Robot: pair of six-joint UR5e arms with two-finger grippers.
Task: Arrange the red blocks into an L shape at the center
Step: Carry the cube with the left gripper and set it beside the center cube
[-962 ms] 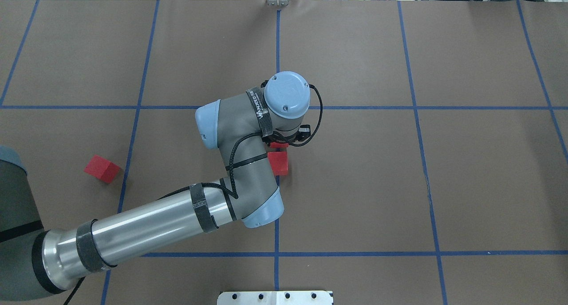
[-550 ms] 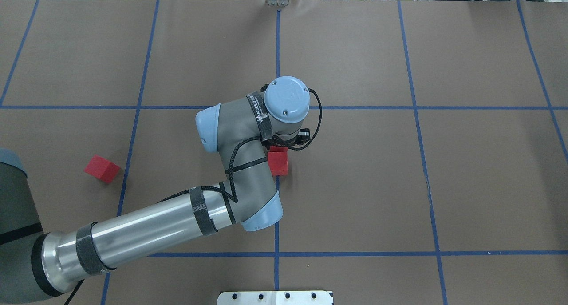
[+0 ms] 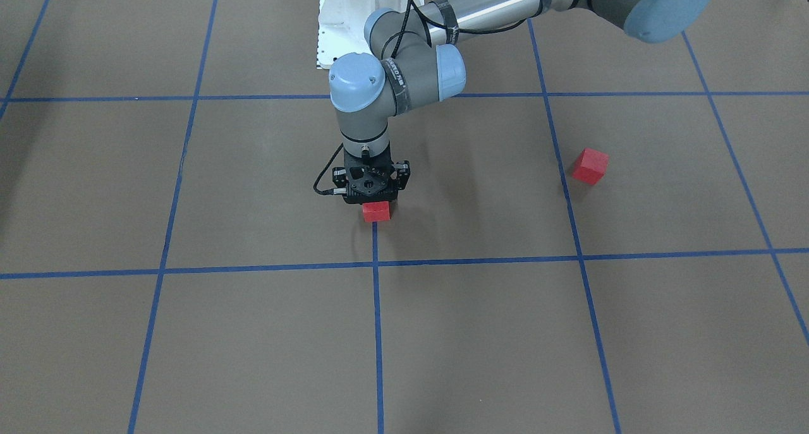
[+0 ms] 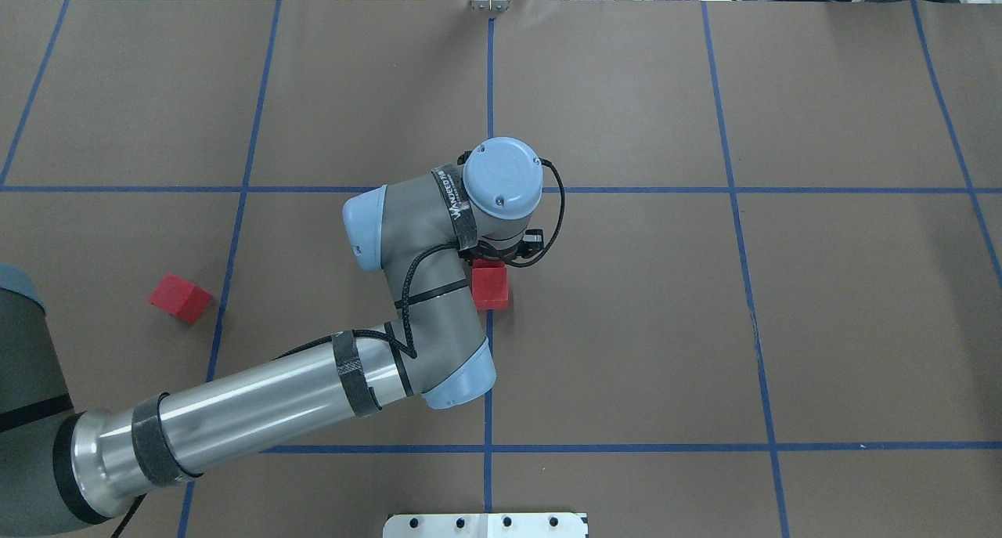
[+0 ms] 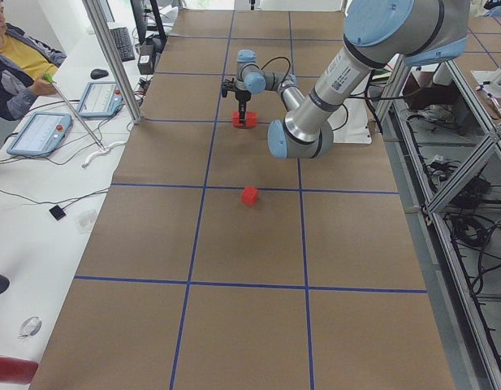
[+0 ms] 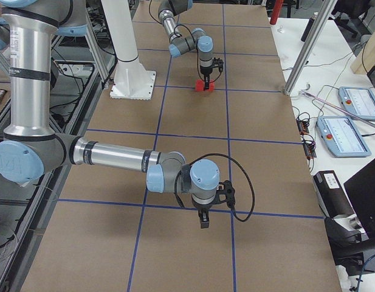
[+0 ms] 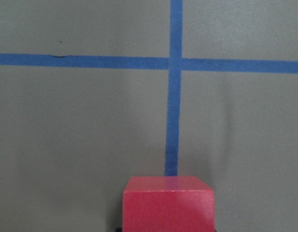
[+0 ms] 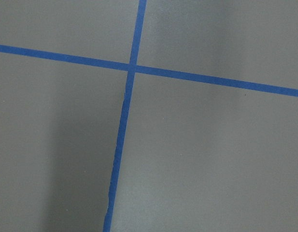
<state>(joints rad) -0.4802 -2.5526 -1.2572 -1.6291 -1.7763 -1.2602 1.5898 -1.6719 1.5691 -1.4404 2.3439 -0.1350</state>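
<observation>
My left gripper stands straight down over the center, on the vertical blue tape line. It is shut on a red block held at the table surface; the same block fills the bottom edge of the left wrist view. From overhead, a second red block rests against its robot-side face, half under the wrist. A third red block lies apart on my left side. My right gripper hangs low over bare paper far to my right; I cannot tell whether it is open or shut.
The white robot base plate sits at the near table edge. A person sits at a side table with tablets beyond the far edge. Aluminium posts stand at that edge.
The left wrist has shifted a little toward the robot and lower. The held red block has closed the gap to the resting block. The far block has not moved.
</observation>
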